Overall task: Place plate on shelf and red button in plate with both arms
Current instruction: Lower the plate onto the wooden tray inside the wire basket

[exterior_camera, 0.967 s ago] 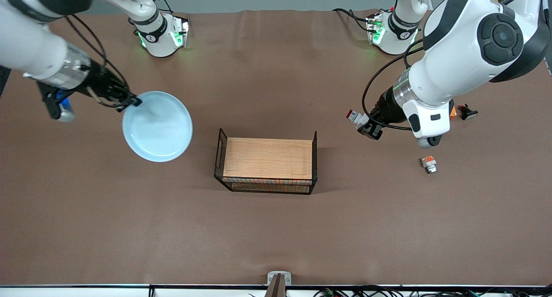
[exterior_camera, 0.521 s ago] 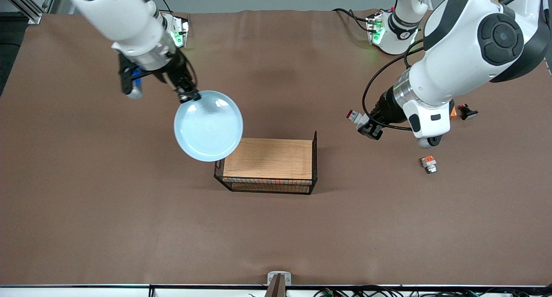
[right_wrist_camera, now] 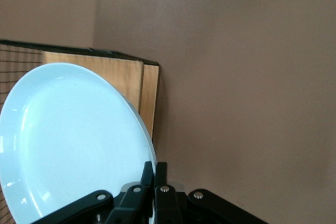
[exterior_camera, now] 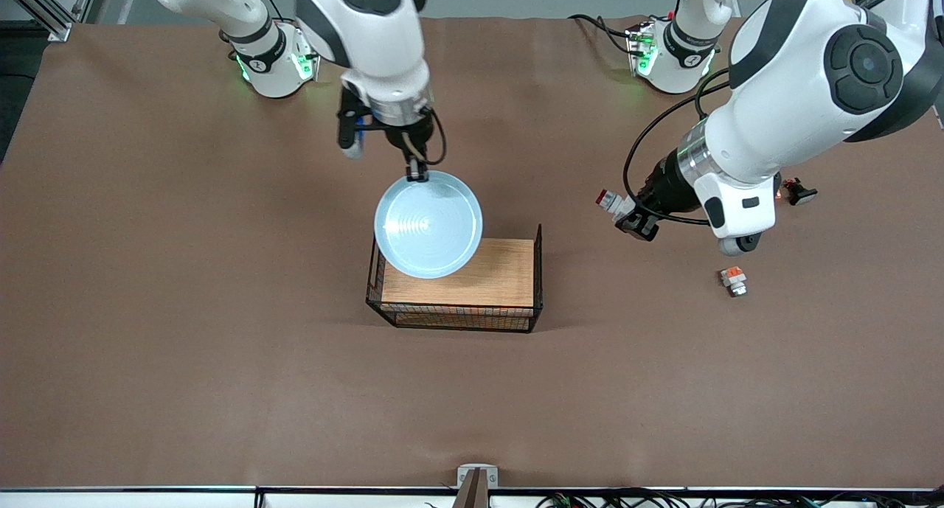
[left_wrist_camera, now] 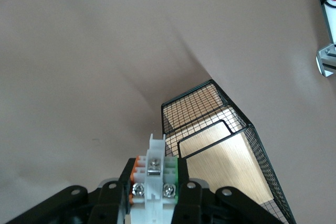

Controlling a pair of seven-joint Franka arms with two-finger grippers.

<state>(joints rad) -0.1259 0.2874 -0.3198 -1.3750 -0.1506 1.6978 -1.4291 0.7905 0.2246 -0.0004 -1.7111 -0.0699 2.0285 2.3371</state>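
- Right gripper [exterior_camera: 417, 175] is mine, clamped on the plate [exterior_camera: 428, 224] at its rim, about 12 o'clock on the disc in the front view; pinching the edge leaves the underside free to land flat.
- Plate hangs in the air over the rack [exterior_camera: 457, 278], covering the wooden top's corner toward the right arm's end; not set down yet, I judge.
- Right wrist view: fingers [right_wrist_camera: 160, 179] pressed together on the thin rim, plate [right_wrist_camera: 68, 140] tilted, rack top [right_wrist_camera: 105, 74] below it.
- Left gripper [exterior_camera: 633, 220] waits over bare table toward the left arm's end, at 3 o'clock from the rack, clenched on the red button [exterior_camera: 609, 199].
- Left wrist view: button body [left_wrist_camera: 156, 177] upright between the jaws, held ready.
- 1 similar orange-topped piece [exterior_camera: 733, 280] lies on the table, untouched.
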